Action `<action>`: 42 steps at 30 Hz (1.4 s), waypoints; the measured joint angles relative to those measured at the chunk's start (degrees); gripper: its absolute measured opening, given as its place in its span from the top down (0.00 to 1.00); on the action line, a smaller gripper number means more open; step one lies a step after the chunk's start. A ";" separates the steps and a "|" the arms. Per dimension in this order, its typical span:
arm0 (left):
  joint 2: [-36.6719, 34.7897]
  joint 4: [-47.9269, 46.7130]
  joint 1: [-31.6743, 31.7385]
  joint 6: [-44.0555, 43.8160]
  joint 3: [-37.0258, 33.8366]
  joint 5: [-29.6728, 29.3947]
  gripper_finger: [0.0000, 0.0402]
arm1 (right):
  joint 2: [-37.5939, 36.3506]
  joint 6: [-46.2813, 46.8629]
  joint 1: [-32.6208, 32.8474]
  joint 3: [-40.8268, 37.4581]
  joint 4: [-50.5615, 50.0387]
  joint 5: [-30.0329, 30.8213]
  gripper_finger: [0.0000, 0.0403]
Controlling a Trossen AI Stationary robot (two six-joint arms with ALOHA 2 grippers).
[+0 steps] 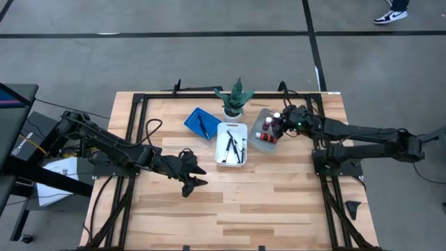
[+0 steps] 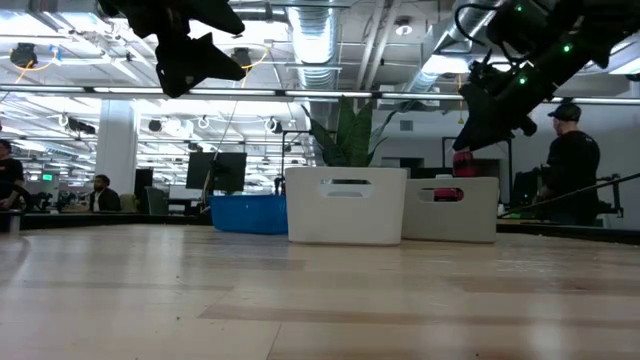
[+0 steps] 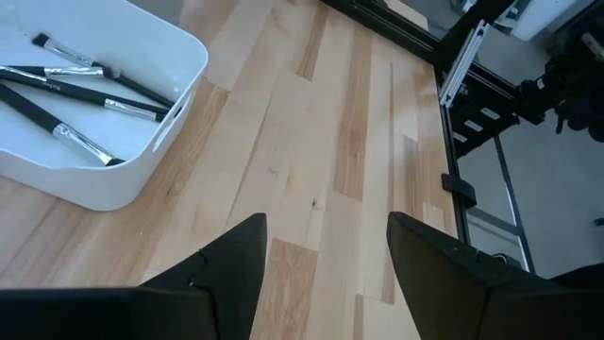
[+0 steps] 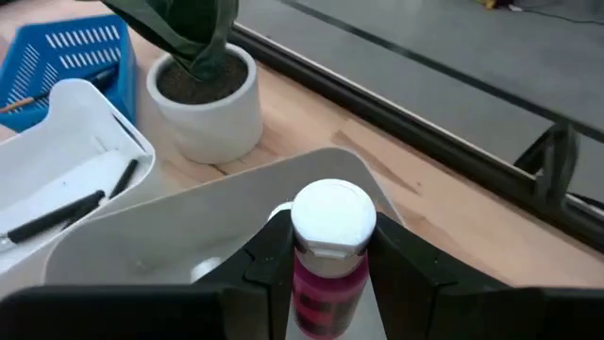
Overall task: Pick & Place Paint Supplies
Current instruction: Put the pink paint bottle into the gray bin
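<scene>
brushes (image 1: 232, 148) in middle tray (image 1: 222, 130) | bottles (image 1: 268, 130) in right tray (image 1: 259, 116) | plant (image 1: 234, 97) behind | left tray (image 1: 194, 118) likely holds a brush

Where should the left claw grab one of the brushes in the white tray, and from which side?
Grip a brush mid-handle, coming straight down from above. The brushes lie flat and close together, some crossing, in the white tray, whose walls block any side approach. Set the fingers across the thin handle, not along it. The left claw is open and empty, over bare table beside the tray.

Bare table (image 1: 265, 202) before trays (image 1: 232, 145)
</scene>
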 joint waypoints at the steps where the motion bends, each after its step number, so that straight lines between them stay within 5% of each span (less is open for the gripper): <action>1: 0.00 0.00 0.00 0.00 0.00 0.00 0.47 | 0.02 0.06 -0.19 -0.94 1.55 -0.27 0.73; 34: 0.00 1.05 0.00 -5.18 -0.02 0.02 0.47 | 0.33 0.79 -1.67 -15.95 19.62 -2.20 0.73; 42: 0.00 1.05 0.00 -5.18 -0.02 0.01 0.47 | 0.22 0.75 -1.67 -15.95 19.78 -2.22 0.60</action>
